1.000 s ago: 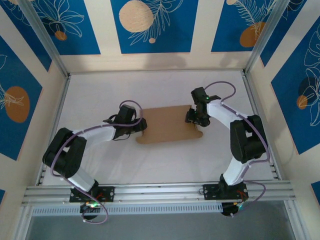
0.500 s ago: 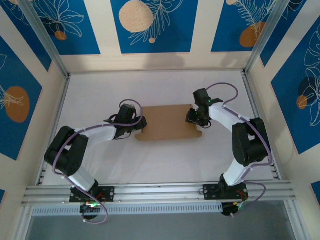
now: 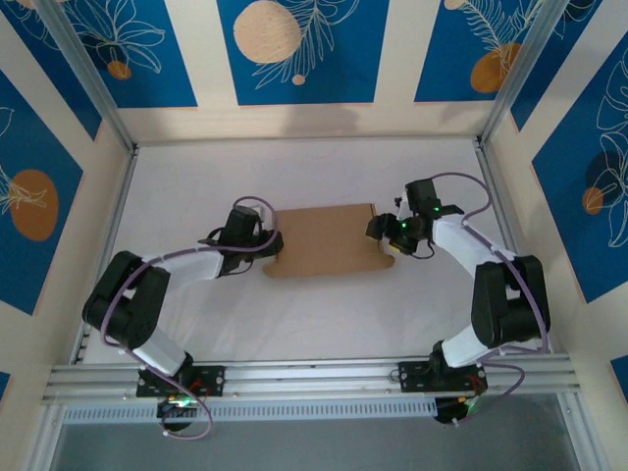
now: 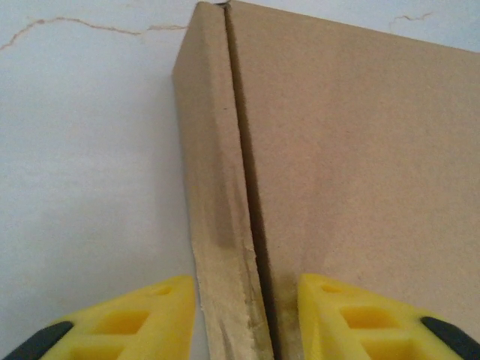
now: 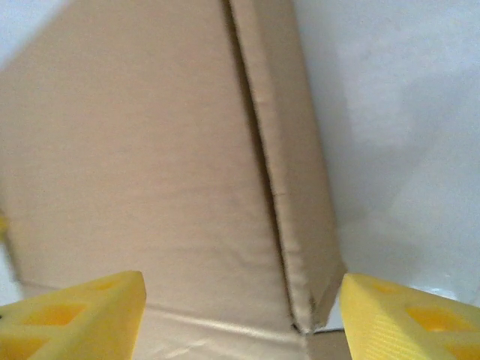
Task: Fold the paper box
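The paper box (image 3: 324,240), plain brown cardboard, lies flat in the middle of the white table. My left gripper (image 3: 269,245) is at its left end. In the left wrist view the yellow fingers (image 4: 142,319) stand on either side of the box's side wall (image 4: 217,225), with a thin gap on the outer side, so my left gripper (image 4: 247,300) is still open. My right gripper (image 3: 384,235) is at the right end. It is wide open (image 5: 240,300), and the box's corner (image 5: 307,285) sits between its fingertips (image 5: 405,319), touching neither.
The white table (image 3: 314,324) is fenced by a metal frame with patterned blue and cream walls behind. A rail (image 3: 314,378) carrying both arm bases runs along the near edge. Bare table lies in front of and behind the box.
The right gripper rose a little and opened wide. The left jaws narrowed around the left side wall. The box's front flap still sticks out.
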Robot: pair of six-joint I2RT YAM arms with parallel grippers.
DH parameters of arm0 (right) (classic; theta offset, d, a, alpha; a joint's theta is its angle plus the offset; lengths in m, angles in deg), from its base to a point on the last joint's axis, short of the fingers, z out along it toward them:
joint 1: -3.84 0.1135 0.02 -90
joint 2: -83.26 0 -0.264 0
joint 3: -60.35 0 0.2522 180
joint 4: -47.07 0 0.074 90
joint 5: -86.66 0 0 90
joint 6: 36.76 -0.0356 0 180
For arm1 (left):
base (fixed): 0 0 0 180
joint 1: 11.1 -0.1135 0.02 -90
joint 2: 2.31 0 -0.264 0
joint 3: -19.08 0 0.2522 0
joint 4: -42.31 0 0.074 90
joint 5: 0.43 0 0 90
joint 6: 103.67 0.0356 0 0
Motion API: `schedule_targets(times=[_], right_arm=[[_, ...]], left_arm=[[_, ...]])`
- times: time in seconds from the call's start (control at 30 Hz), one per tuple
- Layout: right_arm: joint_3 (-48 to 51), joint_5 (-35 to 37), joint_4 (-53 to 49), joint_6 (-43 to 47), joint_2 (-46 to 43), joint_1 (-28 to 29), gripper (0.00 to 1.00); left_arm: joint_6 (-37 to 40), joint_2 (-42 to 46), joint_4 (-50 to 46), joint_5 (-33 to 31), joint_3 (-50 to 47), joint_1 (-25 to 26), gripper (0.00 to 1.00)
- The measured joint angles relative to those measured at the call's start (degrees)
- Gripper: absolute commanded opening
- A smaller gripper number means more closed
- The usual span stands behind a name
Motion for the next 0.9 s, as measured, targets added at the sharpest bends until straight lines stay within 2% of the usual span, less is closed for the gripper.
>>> schedule_targets(times=[0.3,0.4,0.57,0.9], right_arm=[[3.72,-10.84,5.86,-2.19,-0.57,-7.17,0.86],[4.81,-13.55,8.5,-3.15,1.42,-8.59,0.86],[5.66,-18.69,12.46,-4.02,6.82,-8.33,0.87],[6.64,-19.12,13.33,-4.02,8.15,-6.91,0.87]], left_arm=[[3.02,-0.92,0.74,9.97,0.17,-5.46,0.19],[2.99,-2.4,2.08,13.44,0.76,-6.51,0.15],[2.8,-4.9,4.55,18.43,1.62,-7.61,0.12],[2.91,-5.55,5.25,20.9,1.73,-8.35,0.1]])
